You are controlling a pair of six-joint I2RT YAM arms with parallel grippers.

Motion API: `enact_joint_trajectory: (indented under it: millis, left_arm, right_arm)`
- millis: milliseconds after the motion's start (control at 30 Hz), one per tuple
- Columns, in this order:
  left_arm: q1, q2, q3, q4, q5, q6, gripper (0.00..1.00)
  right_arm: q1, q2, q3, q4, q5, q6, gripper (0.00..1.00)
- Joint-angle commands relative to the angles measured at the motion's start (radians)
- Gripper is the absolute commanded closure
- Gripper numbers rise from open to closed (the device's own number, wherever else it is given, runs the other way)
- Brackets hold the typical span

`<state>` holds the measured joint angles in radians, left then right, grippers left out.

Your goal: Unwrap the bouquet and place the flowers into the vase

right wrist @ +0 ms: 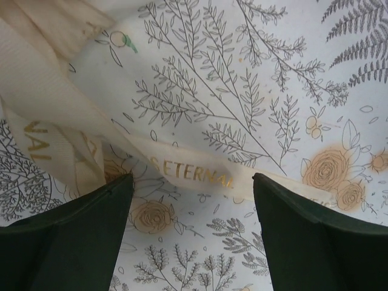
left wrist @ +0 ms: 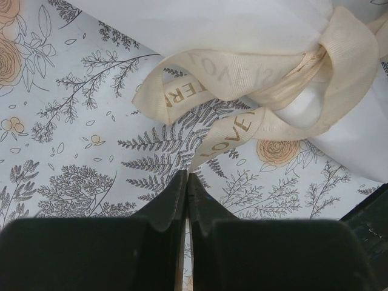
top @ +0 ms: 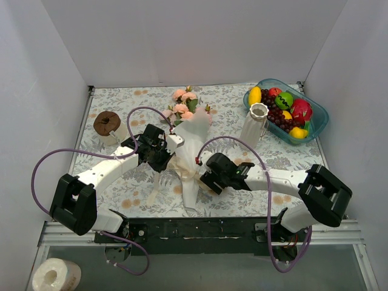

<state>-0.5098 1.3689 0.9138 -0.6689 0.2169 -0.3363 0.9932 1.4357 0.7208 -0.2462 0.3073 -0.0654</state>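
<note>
Unwrapping step. Bouquet (top: 193, 136) lies wrapped on surface (top: 121, 185) between arms, ribbon (left wrist: 242, 130) knotted. Left claw (left wrist: 186, 177) pressed together partway along ribbon tail — pinch unclear. Right claw (right wrist: 193, 182) spread, straddling ribbon. Next — pull tail, loosen bow.

Table (top: 115, 203): we see a leaf-and-rose print.
Centre: bouquet (top: 193, 136), blooms toward 12 o'clock.
1 o'clock: vase (top: 254, 124), upright.
2 o'clock: fruit bowl (top: 319, 124).
10 o'clock: we see a brown-topped roll (top: 108, 124).
</note>
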Motion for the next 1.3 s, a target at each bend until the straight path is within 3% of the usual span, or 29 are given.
enact_joint_trajectory:
  millis: [0,333,533,633,733,1000,1267]
  left_arm:
    - [-0.004,-0.024,0.034,-0.009,-0.022,-0.013,1.0]
    - [-0.004,-0.047,0.008,-0.012,-0.05,-0.018,1.0]
    - [-0.003,-0.05,0.016,-0.023,-0.06,-0.023,1.0]
    - [-0.003,-0.051,0.028,-0.026,-0.063,-0.032,1.0]
    - [-0.003,-0.053,0.046,-0.032,-0.056,-0.046,1.0]
    - [-0.003,-0.062,0.082,-0.052,-0.053,-0.067,1.0]
    - [0.004,-0.122,0.131,-0.097,-0.094,-0.067,1.0]
  right_arm:
    - [-0.01,0.054,0.011,0.114,0.001,-0.039,0.14]
    - [-0.014,0.123,0.066,0.168,-0.148,-0.047,0.26]
    - [-0.014,0.154,0.054,0.166,-0.191,0.022,0.44]
    - [-0.014,0.128,0.034,0.176,-0.197,0.055,0.62]
    - [-0.015,0.095,0.023,0.174,-0.178,0.081,0.98]
    - [-0.014,-0.02,0.034,0.096,-0.088,0.111,0.99]
    - [-0.024,-0.233,0.097,-0.034,0.039,0.144,0.99]
